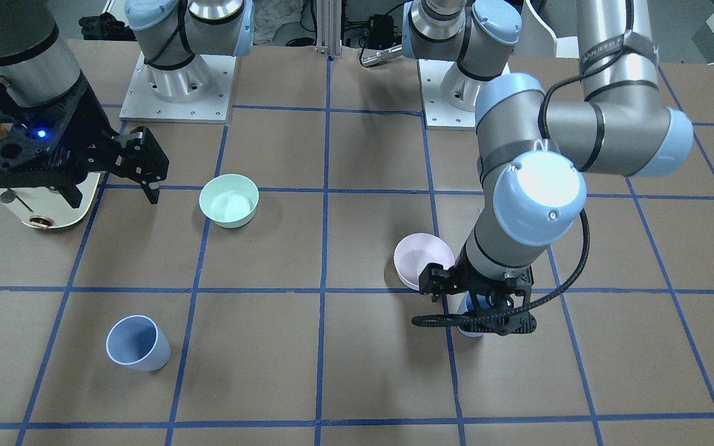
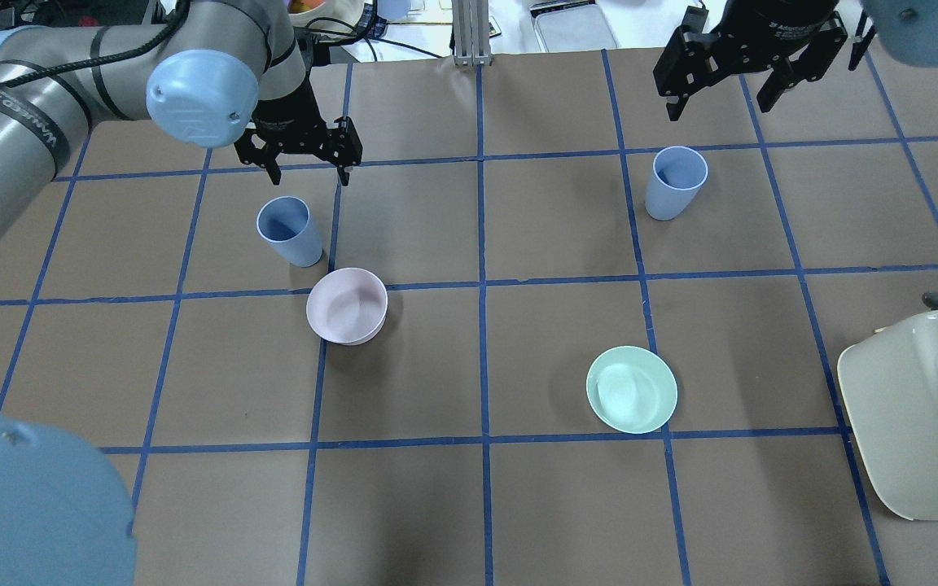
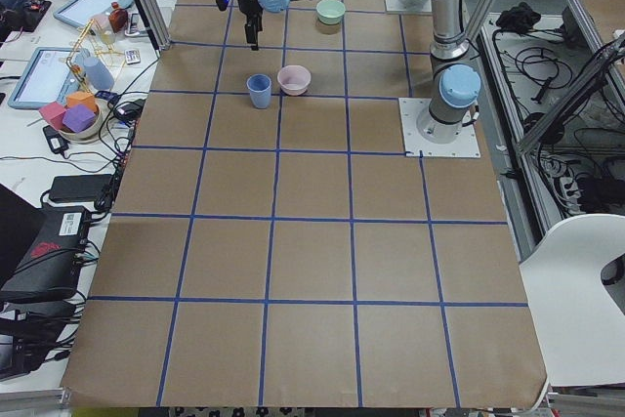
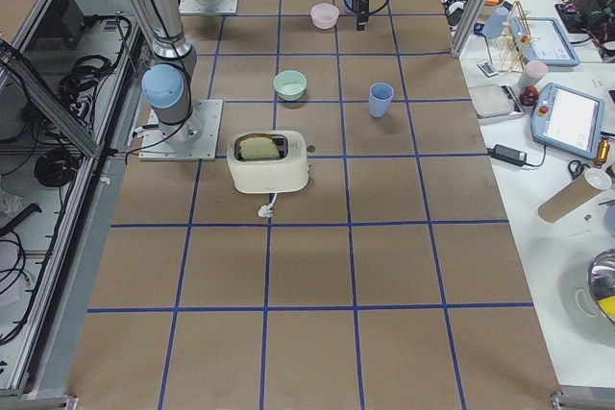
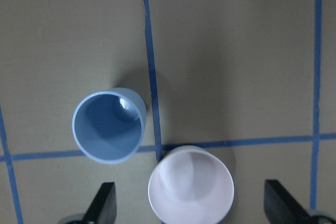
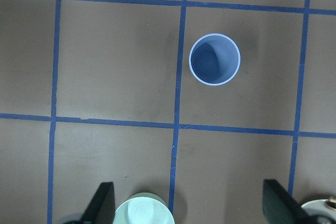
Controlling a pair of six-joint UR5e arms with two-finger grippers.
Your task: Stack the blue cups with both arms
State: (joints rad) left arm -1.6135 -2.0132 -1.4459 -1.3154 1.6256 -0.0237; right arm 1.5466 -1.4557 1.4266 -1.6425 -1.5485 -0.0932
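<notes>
- The tabletop (image 2: 518,505), brown with a blue tape grid, carries everything
- The left arm (image 2: 46,106) reaches out over the robot's left half, and the right arm (image 1: 16,56) hangs over the right half beside a cream toaster (image 2: 909,423)
- The left end effector (image 2: 309,171) hovers just beyond the left blue cup (image 2: 290,232), with its fingers spread wide and nothing between them; the wrist view shows the cup off to one side of the gap, not centred
- The right end effector (image 2: 721,102) is also wide open and empty, raised above and just beyond the right blue cup (image 2: 677,183)
- A mint-green bowl (image 2: 632,389) stands apart in the right half, and a pale pink bowl (image 2: 347,305) sits just beside the left blue cup
- Both cups stand upright on the tabletop, well apart and unstacked, so the step in hand looks like the approach before the first grasp
- The next move likely calls for centring an open end effector over its cup, lowering it around the wall and closing, while keeping clear of the pink bowl
</notes>
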